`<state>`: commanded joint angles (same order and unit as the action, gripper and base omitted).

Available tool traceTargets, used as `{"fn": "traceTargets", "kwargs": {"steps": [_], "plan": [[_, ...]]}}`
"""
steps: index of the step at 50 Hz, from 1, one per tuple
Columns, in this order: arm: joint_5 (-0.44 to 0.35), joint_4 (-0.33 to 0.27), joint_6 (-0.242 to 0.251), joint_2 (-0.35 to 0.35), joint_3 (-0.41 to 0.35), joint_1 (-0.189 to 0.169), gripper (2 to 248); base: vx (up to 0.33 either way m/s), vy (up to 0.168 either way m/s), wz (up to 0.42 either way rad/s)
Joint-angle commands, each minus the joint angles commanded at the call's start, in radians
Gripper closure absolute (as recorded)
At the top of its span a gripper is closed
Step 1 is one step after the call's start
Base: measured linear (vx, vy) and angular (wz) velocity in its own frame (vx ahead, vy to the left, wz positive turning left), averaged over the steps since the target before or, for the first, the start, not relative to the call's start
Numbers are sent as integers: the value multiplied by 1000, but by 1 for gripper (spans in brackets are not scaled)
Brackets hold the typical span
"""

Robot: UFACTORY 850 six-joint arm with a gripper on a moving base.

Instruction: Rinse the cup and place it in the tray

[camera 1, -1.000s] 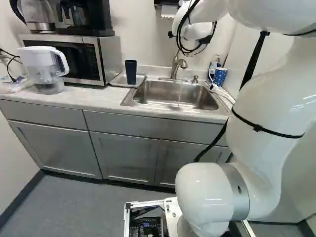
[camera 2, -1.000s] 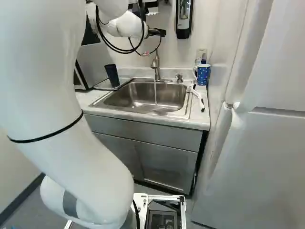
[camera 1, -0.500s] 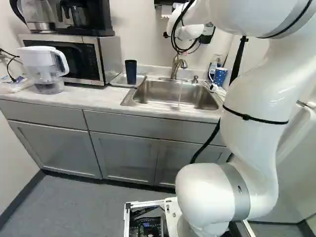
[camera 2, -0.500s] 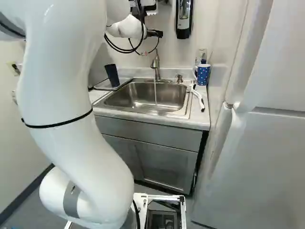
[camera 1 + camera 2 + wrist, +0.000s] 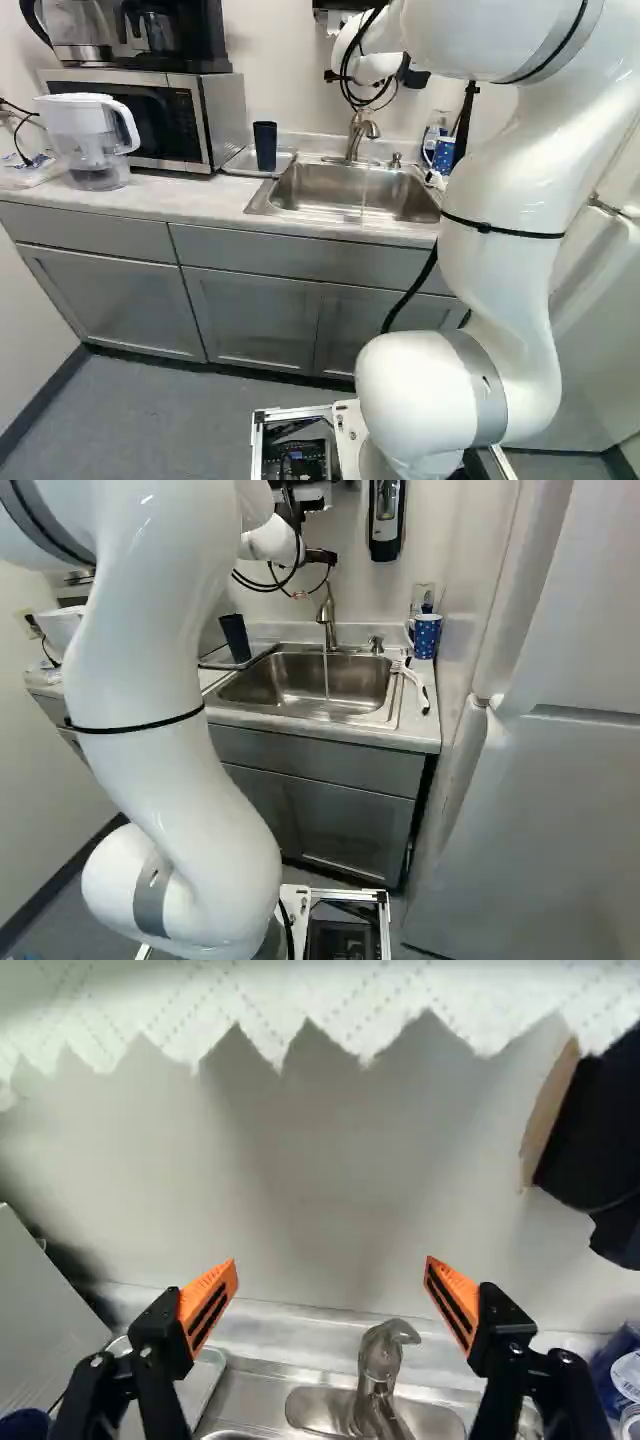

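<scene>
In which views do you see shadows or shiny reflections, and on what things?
Wrist view: soft grey shadows on the wall below the jagged paper towel; left base view: small highlights on the white arm; right base view: bright reflections in the metal sink.

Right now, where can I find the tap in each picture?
Left base view: the tap is in the upper part, near the middle.
Right base view: upper part, near the middle.
Wrist view: seen between the fingers of the open gripper.
Shared landmark: the sink; the tap stands at its back edge.
</scene>
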<state>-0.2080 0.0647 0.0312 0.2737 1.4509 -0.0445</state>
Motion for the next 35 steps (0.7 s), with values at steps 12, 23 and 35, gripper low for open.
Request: {"fn": "traceTargets", "kwargs": {"steps": [12, 23, 35], "plan": [[42, 0, 0, 0, 0, 1, 3, 0, 0, 0], [80, 0, 0, 0, 0, 4, 3, 0, 0, 0], [122, 0, 0, 0, 0, 4, 3, 0, 0, 0]]}}
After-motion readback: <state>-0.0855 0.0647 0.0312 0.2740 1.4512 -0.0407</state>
